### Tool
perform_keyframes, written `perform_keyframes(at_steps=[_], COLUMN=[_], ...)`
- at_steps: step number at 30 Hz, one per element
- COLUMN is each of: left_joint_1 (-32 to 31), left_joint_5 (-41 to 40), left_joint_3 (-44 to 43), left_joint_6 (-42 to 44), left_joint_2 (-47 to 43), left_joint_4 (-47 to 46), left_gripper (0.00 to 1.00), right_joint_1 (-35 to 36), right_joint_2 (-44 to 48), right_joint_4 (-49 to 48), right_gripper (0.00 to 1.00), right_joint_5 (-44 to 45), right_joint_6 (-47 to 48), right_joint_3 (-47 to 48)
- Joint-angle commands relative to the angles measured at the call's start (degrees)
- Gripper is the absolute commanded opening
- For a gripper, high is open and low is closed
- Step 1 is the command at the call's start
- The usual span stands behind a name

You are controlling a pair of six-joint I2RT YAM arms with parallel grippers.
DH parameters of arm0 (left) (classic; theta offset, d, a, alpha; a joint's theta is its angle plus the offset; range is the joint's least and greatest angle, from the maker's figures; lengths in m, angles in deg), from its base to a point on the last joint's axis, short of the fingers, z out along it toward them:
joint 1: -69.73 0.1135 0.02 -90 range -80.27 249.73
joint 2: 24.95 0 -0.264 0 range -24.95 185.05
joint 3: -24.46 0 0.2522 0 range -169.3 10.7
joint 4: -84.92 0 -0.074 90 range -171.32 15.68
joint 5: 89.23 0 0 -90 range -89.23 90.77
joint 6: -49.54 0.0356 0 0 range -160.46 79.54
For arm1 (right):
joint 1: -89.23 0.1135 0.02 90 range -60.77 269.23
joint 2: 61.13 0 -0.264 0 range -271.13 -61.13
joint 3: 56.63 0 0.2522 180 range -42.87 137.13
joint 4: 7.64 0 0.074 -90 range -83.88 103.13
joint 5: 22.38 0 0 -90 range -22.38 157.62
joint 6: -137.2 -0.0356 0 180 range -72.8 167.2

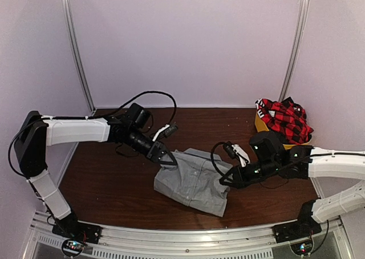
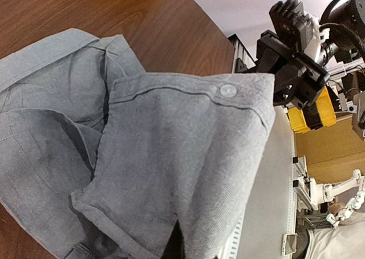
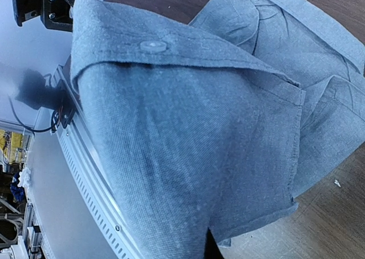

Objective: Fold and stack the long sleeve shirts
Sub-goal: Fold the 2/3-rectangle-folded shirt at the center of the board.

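Observation:
A light-grey long sleeve shirt (image 1: pixel 194 182) lies partly folded on the brown table (image 1: pixel 102 185), between both arms. My left gripper (image 1: pixel 169 160) is shut on its far left edge; in the left wrist view the cloth (image 2: pixel 171 156) drapes over the jaws, and only a dark sliver of finger (image 2: pixel 177 243) shows. My right gripper (image 1: pixel 226 179) is shut on the shirt's right edge. There too the cloth (image 3: pixel 188 128), with a button (image 3: pixel 153 45), covers the jaws. A red-and-black plaid shirt (image 1: pixel 287 120) is heaped in the yellow tub (image 1: pixel 261 124) at the back right.
The metal rail (image 1: pixel 188 242) runs along the table's near edge, close below the grey shirt. White walls with metal posts (image 1: pixel 77 48) enclose the back and sides. Loose black cables (image 1: pixel 145 96) loop over the left arm.

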Motion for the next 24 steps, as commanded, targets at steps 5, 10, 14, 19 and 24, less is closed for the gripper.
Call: perform_keyframes(at_steps=[5, 10, 14, 19, 24], left_joint_1=[2.67, 2.67, 2.59, 2.18, 1.97], left_joint_5=[4.36, 3.82, 3.1, 1.84, 1.45], left_joint_3=[-4.24, 0.24, 6.9, 15.92, 20.92], left_joint_6=[2.37, 2.18, 1.01, -1.33, -2.81], left_joint_2=[3.08, -4.42, -12.6, -20.2, -24.46], left_joint_4=[-0.15, -0.23, -0.18, -0.25, -0.19], left_gripper=[0.0, 0.0, 0.0, 0.0, 0.0], right_joint_1=[-3.2, -1.48, 3.03, 11.41, 16.76], right_joint_2=[-1.24, 1.78, 3.84, 2.12, -1.59], right_joint_4=[-0.88, -5.28, -10.99, -19.51, -29.72], right_gripper=[0.03, 0.0, 0.0, 0.0, 0.0], right_joint_5=[-7.23, -11.87, -11.56, -9.13, -8.06], right_joint_6=[2.25, -2.24, -7.33, -13.6, -18.9], right_joint_3=[0.52, -2.53, -6.29, -8.94, -10.34])
